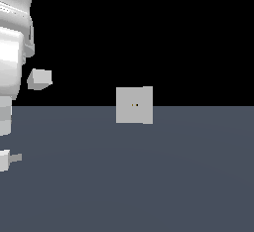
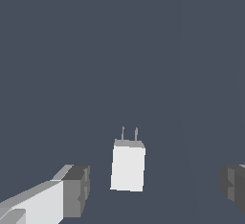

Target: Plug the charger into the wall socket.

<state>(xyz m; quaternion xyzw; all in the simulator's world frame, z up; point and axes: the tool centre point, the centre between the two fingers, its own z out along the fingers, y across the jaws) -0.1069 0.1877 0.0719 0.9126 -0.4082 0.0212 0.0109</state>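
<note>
The charger [image 2: 128, 167] is a small white block lying flat on the dark grey floor, with two thin grey prongs [image 2: 129, 134] sticking out of one end. My gripper [image 2: 155, 188] hangs open over it, and the charger lies in the gap between the two fingers [image 2: 76, 189], closer to this one and touching neither. In the exterior view the charger [image 1: 5, 160] sits at the far left edge, its prong stub pointing towards the exterior view's right. The wall socket [image 1: 134, 105], a light grey upright square block with two tiny holes, stands mid-floor, well apart from the charger.
The white robot arm [image 1: 12, 52] fills the exterior view's upper left, with a small grey block [image 1: 38, 79] jutting from it. The dark grey floor [image 1: 149, 176] spreads between charger and socket. Behind is black background.
</note>
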